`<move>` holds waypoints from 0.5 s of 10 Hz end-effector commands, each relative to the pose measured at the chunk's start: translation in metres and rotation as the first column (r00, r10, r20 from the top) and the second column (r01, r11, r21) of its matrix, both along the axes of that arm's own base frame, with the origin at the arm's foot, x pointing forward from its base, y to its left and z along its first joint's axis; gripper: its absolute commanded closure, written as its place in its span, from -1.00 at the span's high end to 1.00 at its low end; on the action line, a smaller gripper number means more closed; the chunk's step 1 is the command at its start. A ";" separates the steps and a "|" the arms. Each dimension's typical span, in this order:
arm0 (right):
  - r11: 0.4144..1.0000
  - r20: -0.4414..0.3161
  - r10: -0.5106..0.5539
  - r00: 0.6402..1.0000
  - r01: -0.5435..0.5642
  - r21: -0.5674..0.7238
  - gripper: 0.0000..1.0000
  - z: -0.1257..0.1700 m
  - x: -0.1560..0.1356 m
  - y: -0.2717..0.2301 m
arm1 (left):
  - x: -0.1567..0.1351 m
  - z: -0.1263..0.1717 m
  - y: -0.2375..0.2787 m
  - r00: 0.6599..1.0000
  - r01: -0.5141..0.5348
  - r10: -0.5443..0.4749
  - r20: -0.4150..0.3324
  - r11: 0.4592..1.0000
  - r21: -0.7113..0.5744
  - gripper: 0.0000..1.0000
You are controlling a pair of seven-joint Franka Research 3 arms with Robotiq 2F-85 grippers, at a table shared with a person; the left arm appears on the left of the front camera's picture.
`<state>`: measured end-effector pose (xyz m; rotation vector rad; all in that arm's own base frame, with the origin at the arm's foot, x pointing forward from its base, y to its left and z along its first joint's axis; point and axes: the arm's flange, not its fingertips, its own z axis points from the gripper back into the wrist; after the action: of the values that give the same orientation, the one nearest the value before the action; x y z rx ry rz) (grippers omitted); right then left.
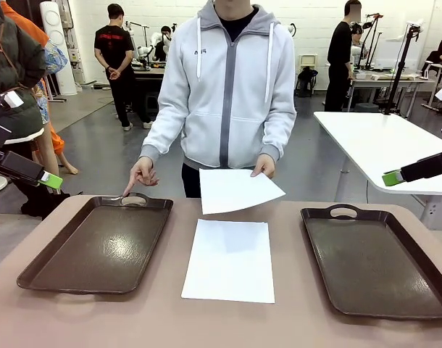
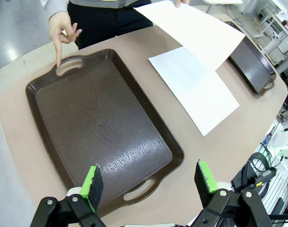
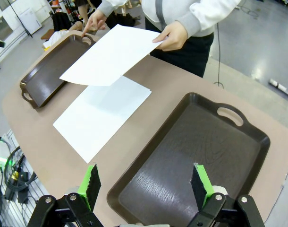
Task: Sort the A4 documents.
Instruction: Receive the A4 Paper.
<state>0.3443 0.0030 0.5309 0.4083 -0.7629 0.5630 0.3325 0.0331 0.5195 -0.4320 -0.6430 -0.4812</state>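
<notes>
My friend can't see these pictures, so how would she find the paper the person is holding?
Look at the tan table. Between the left tray and the right tray, near the far edge, the person's hand grips a white sheet. Unlike the other sheet, which lies flat on the table, this one is tilted in the air.

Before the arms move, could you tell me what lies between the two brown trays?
One white sheet lies flat between the left tray and right tray, in the front view; a person's hand holds another sheet above its far end.
</notes>
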 end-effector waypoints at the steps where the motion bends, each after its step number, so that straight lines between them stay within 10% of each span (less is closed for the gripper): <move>1: 1.000 -0.005 0.005 1.000 -0.005 0.009 1.00 -0.002 0.001 0.000 | 0.001 0.000 0.000 1.000 0.002 -0.002 0.003 1.000 -0.010 1.00; 5: 1.000 -0.005 0.005 1.000 -0.005 0.009 1.00 -0.002 0.001 0.000 | 0.001 0.000 0.000 1.000 0.002 -0.002 0.003 1.000 -0.010 1.00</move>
<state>0.3443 0.0030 0.5309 0.4082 -0.7629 0.5630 0.3325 0.0331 0.5195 -0.4320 -0.6430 -0.4812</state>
